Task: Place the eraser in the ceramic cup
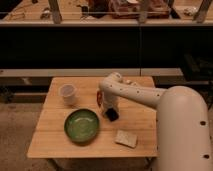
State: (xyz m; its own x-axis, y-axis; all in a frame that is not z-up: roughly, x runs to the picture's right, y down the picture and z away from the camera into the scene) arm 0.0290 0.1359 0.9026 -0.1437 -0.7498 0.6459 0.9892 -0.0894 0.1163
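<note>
Where the arm folds down from the right, the hand point(108, 110) sits low over the middle of the desk point(55, 145), right at the eraser point(113, 115)

Eraser: black, flat, showing just below the wrist, right of the bowl point(82, 125). Cannot tell if it is on the desk or just lifted. Hand state: cannot tell whether spread or pinching, as the wrist hides it. Judged: hand comes straight down here because the pick comes first; task is at the grasp, nothing in the cup yet

Cup point(68, 94): white, upright, mouth up, back-left on the desk, well apart from the eraser. Nothing seen inside. Stands clear of the bowl, so a drop from above looks open. Mouth is small against the eraser's length; it likely must go in end-first, or it may bridge the rim

Bowl: green, front of cup, left of eraser, looks empty. Wrong target

Pad point(126, 138): beige, desk front, right of bowl, apart from everything
</note>
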